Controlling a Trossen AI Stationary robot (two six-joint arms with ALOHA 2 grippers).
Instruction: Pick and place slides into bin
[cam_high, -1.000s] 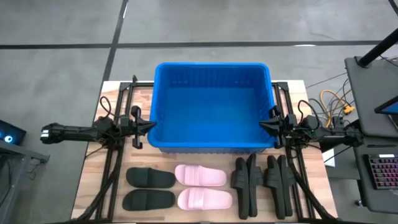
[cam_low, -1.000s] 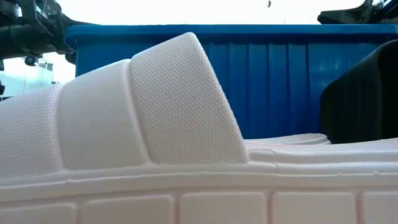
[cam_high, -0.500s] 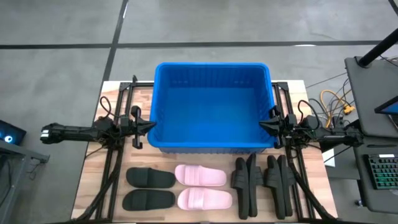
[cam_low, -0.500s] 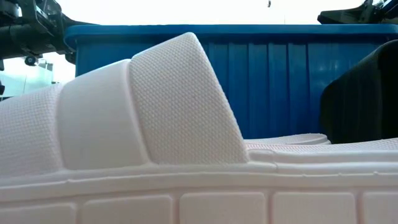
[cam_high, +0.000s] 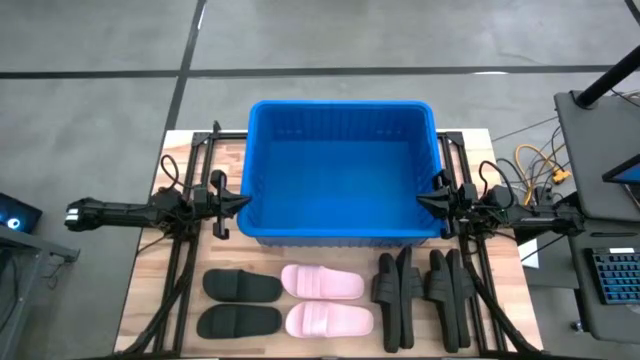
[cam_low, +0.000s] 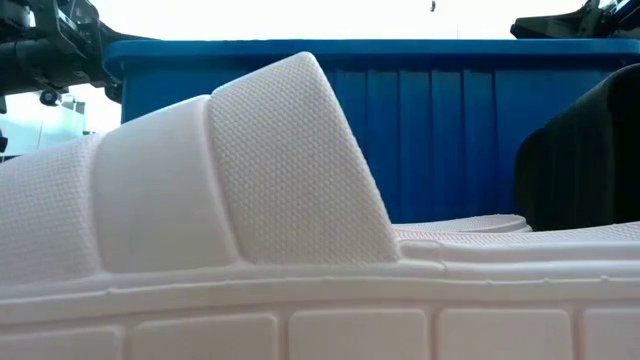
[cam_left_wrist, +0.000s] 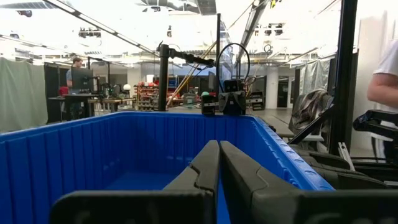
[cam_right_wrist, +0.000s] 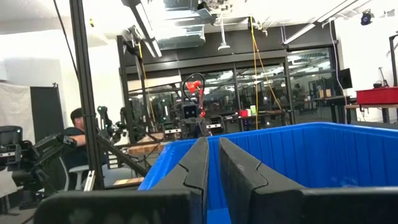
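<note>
The blue bin stands at the table's far middle and shows no slides inside. In a row along the near edge, a black pair lies flat at the left and a pale pink pair lies flat in the middle. Two black pairs stand on edge at the right. The pink slide fills the low view. My left gripper is shut at the bin's left wall. My right gripper is shut at the bin's right wall. Both are empty.
Black arm frames and cables run along the table's left and right sides. A desk with a keyboard stands off the table's right edge. People show in the room beyond in the wrist views.
</note>
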